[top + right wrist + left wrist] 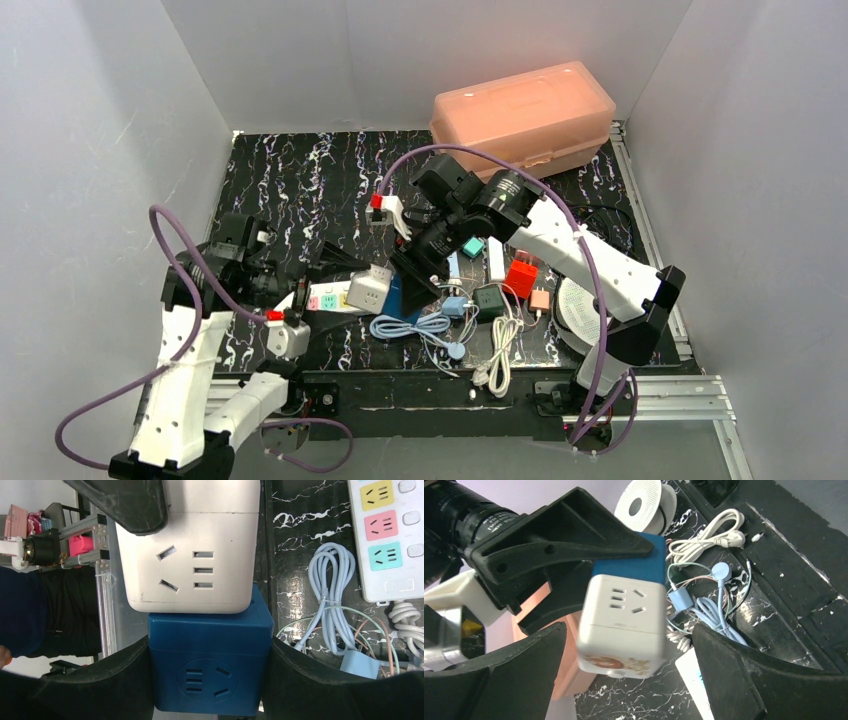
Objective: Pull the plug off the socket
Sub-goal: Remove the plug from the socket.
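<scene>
A white cube socket (192, 555) and a blue cube plug adapter (210, 660) are joined face to face, held just above the table near its middle (380, 290). My right gripper (210, 680) is shut on the blue cube, one finger on each side. My left gripper (629, 680) is open around the white cube (621, 625), with a small gap showing at each finger. One left finger (125, 502) overlaps the white cube's top corner in the right wrist view.
A white power strip (387, 535) with coloured outlets lies beside the cubes. A coiled light blue cable (327, 595), a white cable (500, 350), a red adapter (520, 278) and a round white device (580, 305) lie to the right. A pink storage box (522, 115) stands at the back.
</scene>
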Controlling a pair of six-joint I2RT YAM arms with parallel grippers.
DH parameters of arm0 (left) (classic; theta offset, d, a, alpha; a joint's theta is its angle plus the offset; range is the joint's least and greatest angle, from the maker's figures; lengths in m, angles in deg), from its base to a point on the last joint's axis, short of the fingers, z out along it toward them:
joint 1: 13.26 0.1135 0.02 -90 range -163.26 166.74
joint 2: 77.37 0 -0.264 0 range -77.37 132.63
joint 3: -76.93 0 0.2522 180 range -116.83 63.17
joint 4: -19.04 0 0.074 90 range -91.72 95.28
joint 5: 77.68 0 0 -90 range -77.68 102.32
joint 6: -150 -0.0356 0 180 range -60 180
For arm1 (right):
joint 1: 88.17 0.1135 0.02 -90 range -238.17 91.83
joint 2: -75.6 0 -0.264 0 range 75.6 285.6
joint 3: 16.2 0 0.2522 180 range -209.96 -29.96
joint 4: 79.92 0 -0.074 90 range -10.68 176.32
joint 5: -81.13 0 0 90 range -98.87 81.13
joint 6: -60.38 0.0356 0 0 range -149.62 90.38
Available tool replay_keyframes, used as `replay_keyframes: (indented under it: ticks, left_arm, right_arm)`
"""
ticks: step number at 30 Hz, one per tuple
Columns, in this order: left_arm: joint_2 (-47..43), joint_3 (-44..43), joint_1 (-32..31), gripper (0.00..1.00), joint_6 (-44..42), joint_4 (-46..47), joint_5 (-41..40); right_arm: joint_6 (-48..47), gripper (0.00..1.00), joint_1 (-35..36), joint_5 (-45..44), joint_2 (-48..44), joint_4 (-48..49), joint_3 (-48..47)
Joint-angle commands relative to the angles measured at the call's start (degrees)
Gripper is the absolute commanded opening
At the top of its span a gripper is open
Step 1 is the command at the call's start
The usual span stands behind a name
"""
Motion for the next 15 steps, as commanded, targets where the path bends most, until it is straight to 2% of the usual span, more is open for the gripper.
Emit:
replay_keyframes:
  ticks: [1, 8, 15]
  left_arm:
    - [4.87, -5.19, -1.09, 0.98, -31.81, -23.0, -0.79]
    - [5.03, -3.36, -2.02, 0.97, -36.54, -22.34, -2.83]
    - [3.4, -0.17, -3.23, 0.96, -36.73, -19.71, -4.52]
  right_arm:
    - [-0.38, 0.01, 1.31, 2.63, 0.82, 0.5, -2.98]
    - [-0.03, 0.01, 2.25, 3.63, 2.54, 1.14, -4.5]
    - [0.1, 0.01, 2.33, 5.11, 4.0, 1.61, -5.95]
